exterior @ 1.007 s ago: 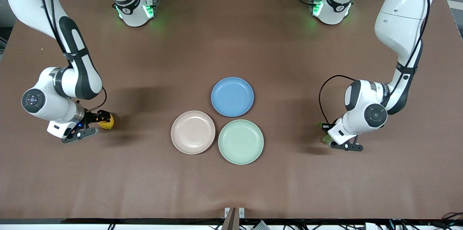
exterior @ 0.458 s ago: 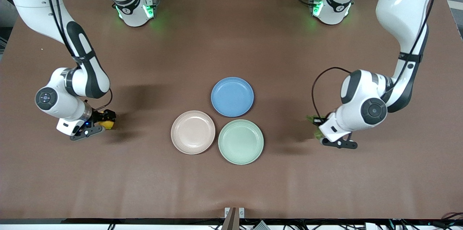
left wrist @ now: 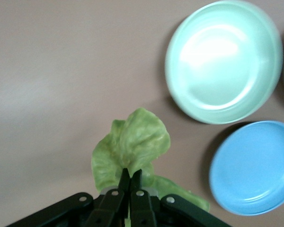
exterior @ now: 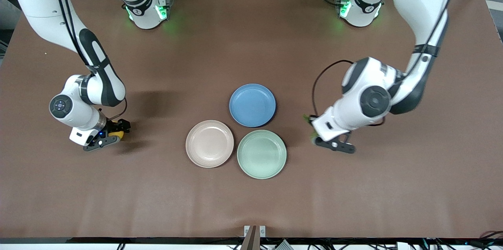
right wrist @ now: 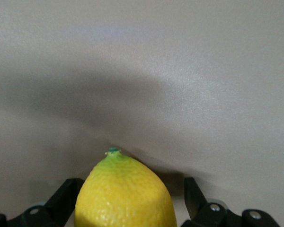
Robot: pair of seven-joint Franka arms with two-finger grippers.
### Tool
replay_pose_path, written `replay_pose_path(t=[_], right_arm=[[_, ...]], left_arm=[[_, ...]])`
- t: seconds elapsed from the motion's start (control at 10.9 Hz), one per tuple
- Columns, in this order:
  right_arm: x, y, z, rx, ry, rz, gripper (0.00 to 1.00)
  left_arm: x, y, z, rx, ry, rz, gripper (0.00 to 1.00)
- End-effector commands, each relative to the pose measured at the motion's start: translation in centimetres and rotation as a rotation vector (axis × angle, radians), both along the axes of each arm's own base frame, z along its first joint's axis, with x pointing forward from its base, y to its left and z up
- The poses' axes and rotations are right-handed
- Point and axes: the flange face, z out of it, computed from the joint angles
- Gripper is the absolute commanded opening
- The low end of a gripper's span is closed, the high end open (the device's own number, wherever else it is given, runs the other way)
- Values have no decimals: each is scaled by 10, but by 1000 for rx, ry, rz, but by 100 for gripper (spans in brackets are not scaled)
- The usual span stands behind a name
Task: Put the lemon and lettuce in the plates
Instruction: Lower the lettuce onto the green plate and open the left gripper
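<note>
One lemon (right wrist: 125, 191), one lettuce (left wrist: 132, 146), three plates (exterior: 209, 144)

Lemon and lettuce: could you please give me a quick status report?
Right claw open around lemon, over bare table. Left claw shut on lettuce, over table beside mint green plate. Pink-beige plate bare. Nothing in the way.

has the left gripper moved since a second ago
Yes. The left gripper, shut on the lettuce, has travelled from the left arm's end of the table toward the mint green plate and now hangs close beside it.
</note>
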Motion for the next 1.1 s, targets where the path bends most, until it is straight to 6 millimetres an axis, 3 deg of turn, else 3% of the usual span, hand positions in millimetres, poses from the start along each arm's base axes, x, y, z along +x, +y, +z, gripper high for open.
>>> replay_pose_path(t=[0.0, 0.18, 0.37, 0.64, 0.82, 0.92, 1.01], right_arm=[[-7, 0, -7, 13, -7, -4, 100], [-6, -1, -6, 14, -8, -10, 91], [-5, -1, -5, 17, -3, -15, 83], [-4, 2, -5, 51, 1, -63, 77], [6, 4, 6, 65, 33, -66, 63], [14, 4, 15, 72, 62, -67, 58], [18, 4, 21, 77, 80, -69, 57]], left_arm=[[8, -53, 11, -122, -160, -30, 0], [-1, -98, 1, -198, -263, -65, 0], [-6, -130, -29, -278, -352, -70, 0], [-16, -147, -66, -227, -409, -101, 0], [-19, -151, -83, -212, -409, -116, 17], [-18, -150, -83, -216, -424, -120, 38], [-16, -148, -81, -216, -426, -117, 95]])
